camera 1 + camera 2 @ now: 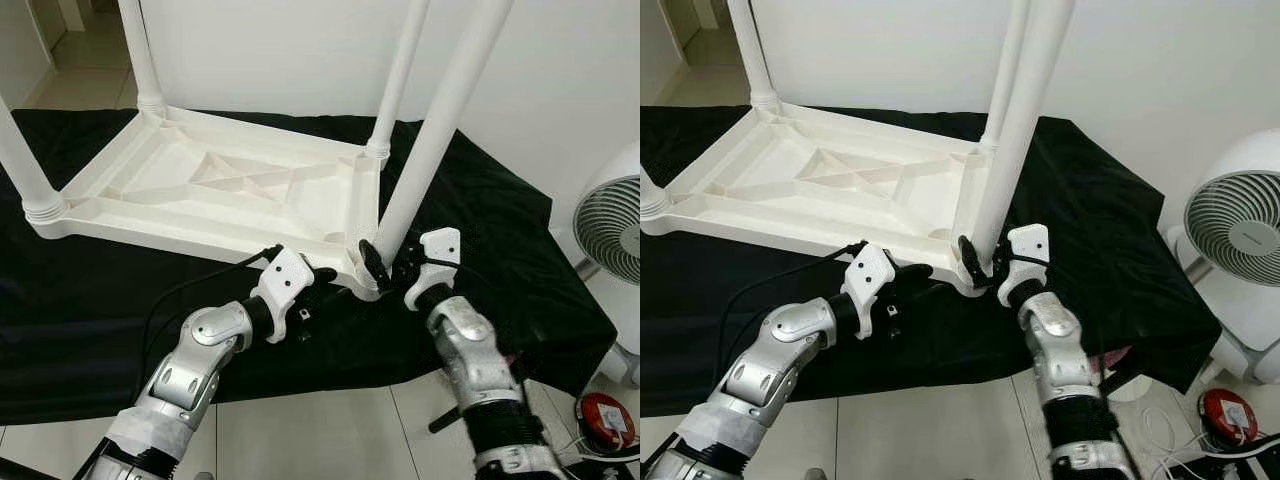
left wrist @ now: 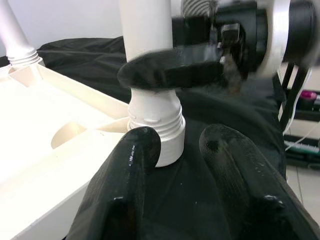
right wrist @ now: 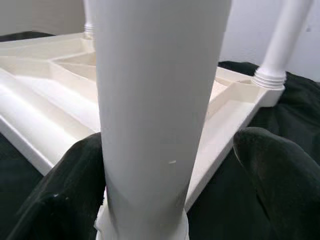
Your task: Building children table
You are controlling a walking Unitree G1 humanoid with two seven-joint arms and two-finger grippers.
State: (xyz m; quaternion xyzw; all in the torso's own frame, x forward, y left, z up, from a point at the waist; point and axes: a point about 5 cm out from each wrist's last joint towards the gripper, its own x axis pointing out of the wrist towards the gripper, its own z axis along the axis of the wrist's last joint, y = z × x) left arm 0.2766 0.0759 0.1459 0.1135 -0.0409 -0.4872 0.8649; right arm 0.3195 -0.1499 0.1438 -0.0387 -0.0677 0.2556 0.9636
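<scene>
Right claw (image 1: 385, 268) straddling fourth table leg (image 1: 440, 125) near its threaded base, fingers spread, not clamped: steadying it upright in corner socket. Left claw (image 1: 325, 281) released, bracing upturned white tabletop (image 1: 200, 185) on black cloth (image 1: 500, 250).

The robot has two shiny silver arms, a white block at each wrist, a thin black cable, and black-fingered left hand (image 1: 322, 284) and right hand (image 1: 388, 268).

smooth white plastic table (image 1: 200, 185), semi-gloss legs (image 1: 440, 125); matt black cloth (image 1: 500, 250); glossy floor tiles (image 1: 330, 435).
</scene>
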